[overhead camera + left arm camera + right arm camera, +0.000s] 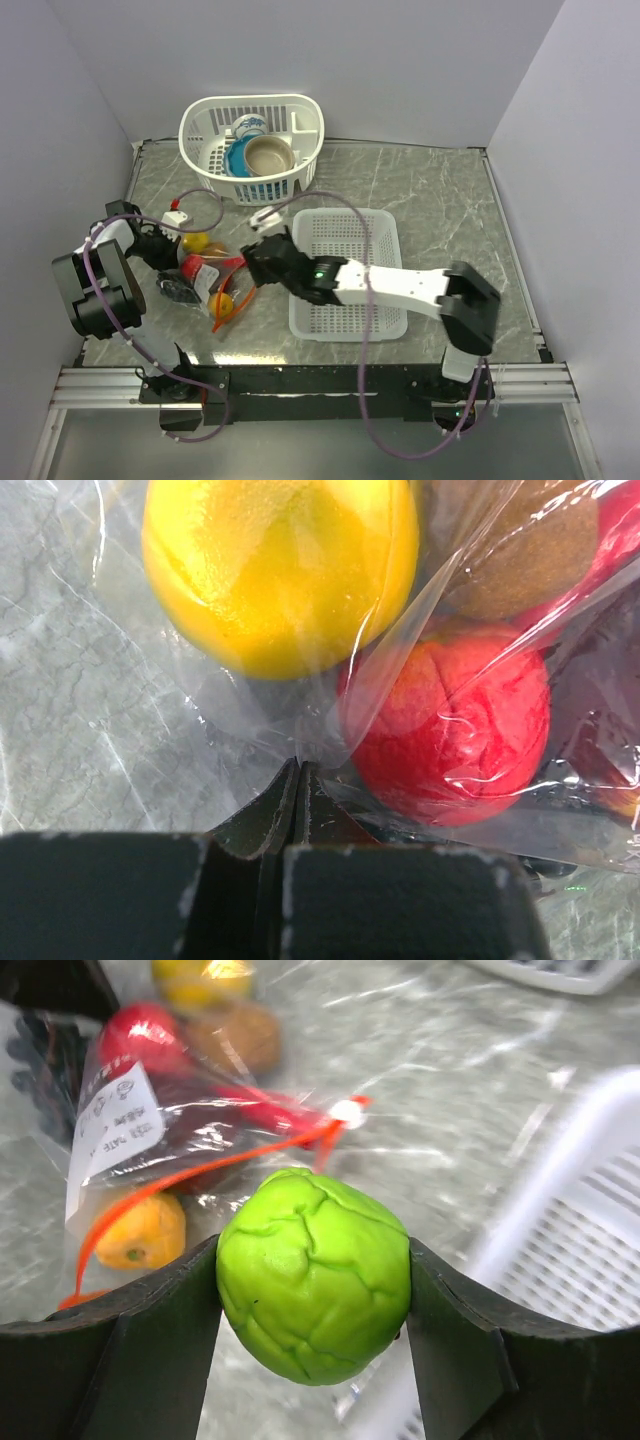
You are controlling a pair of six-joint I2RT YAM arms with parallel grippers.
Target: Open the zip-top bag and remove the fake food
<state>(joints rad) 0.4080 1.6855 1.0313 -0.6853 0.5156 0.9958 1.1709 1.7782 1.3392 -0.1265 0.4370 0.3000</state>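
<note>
Crinkly clear bag [205, 280], orange-red zip [190, 1177], by counter [440, 210] left edge. Bumpy green lime [312, 1285] squeezed in right hand [312, 1260]. All three views show left hand [300, 780] pinching bag.

Left arm [100, 285] folded; right arm [400, 285] outstretched.
Left gripper [298, 780] pinches clear zip-top bag [250, 715]; right gripper [313, 1290] clamps green plastic lime [310, 1250].
</note>
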